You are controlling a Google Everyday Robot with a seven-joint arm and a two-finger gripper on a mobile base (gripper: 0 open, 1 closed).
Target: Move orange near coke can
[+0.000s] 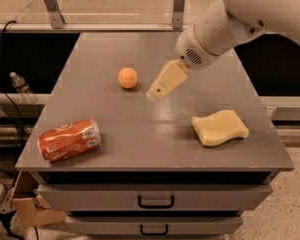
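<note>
A grey cabinet top point(155, 149) fills most of the camera view, with two handled drawers point(155, 201) below its front edge. A large white robot arm point(225, 24) reaches in from the upper right, angled down toward the middle of the surface.

The coke can point(69, 139) lies on its side near the front left corner, close to the left edge. A pale yellow wavy sponge point(220, 127) rests flat toward the front right. The cream-coloured gripper point(157, 90) points down and left, just right of the orange and a little nearer the viewer, holding nothing; whether it is spread or pressed together cannot be told. The orange point(127, 77) sits alone on the bare surface left of centre, well apart from the can. A small water bottle point(21, 86) lies off the table at the far left.

The orange has not yet been grasped. Being round and smooth, it would likely roll away if nudged from the side, possibly off the left or back edge. The can, lying on its side, could also roll toward the nearby edge if the orange is set down against it
</note>
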